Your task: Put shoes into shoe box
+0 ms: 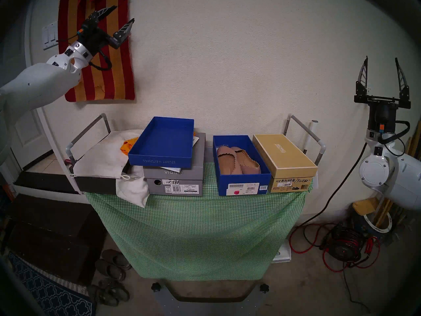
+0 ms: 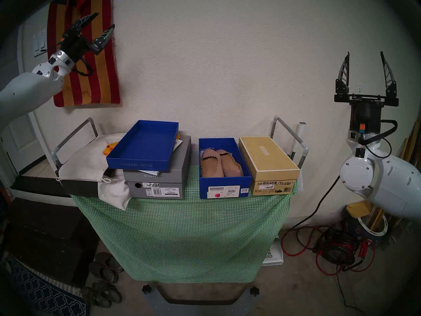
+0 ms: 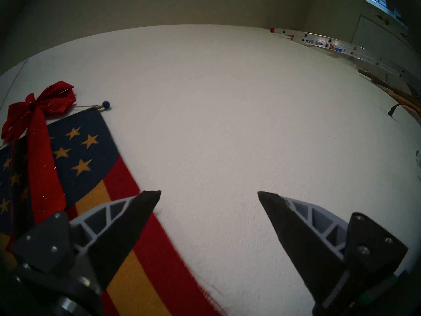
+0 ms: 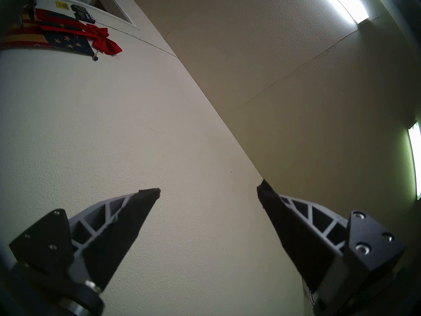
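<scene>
The shoes (image 1: 237,164), a pair of dusty-pink flats with scalloped edges, lie side by side inside the deep blue shoe box (image 1: 243,185), toes toward the wall, filling its floor neatly; by the look of it, the putting-in is done. The box stands open on the green-checked surface (image 1: 196,217), its labelled end with the pink sticker facing me.

Neither arm has anything to do with it now. The left pincer (image 1: 124,14) hangs high up and far to the side, in front of the striped wall hanging (image 1: 100,80), pointing up and toward the wall, spread wide and empty. The right pincer (image 1: 381,62) stands well off on the other side, pointing nearly straight up, likewise wide and empty. I'd guess the right is parked clear, and the left, still moving, is kept clear, so nothing gets knocked.

Just beside the box on one side sits a closed tan MICHAEL box (image 1: 284,158), close enough to touch or nearly so. On the other side, across a small gap, a shallow blue lid tray (image 1: 161,144) rests upside down on a grey VIONIC box (image 1: 175,181), probably the cover for the shoe box. If it goes on, it must be lifted across that gap. Farther over lies a white cloth bag (image 1: 102,156) draped over a black box (image 1: 95,183). Nothing blocks the open box from above.
</scene>
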You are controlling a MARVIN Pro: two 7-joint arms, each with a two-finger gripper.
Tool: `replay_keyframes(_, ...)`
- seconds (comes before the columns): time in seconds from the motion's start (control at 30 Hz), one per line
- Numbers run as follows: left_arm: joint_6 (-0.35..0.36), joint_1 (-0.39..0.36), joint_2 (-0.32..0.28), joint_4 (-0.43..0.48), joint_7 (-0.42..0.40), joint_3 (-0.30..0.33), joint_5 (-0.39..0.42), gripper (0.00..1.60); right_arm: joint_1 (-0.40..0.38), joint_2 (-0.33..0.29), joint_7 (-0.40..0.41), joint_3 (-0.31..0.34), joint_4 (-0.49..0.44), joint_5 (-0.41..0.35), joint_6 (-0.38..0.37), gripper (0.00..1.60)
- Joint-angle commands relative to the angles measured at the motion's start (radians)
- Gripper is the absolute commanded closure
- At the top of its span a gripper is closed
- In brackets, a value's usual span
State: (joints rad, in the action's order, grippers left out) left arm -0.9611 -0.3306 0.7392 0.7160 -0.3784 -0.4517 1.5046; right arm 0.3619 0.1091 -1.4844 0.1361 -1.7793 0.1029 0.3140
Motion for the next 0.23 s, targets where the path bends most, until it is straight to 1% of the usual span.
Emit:
replay_keyframes(0.0,0.001,0.026,-0.121,0.070,0.007,0.012,0.013,0.00,-0.002,-0.001,0.001,0.004,0.000,-0.001,0.000,0.00)
replay_keyframes(0.07,0.001,0.029,-0.133,0.093,0.007,0.016,0.015,0.00,-0.001,-0.001,0.001,0.005,0.000,-0.001,0.000,0.00)
replay_keyframes(0.17,0.001,0.031,-0.172,0.140,0.007,0.024,0.015,0.00,0.000,-0.001,0.001,0.006,0.000,-0.001,0.000,0.00)
replay_keyframes(0.2,0.001,0.031,-0.172,0.140,0.007,0.024,0.015,0.00,0.000,-0.001,0.001,0.006,0.000,-0.001,0.000,0.00)
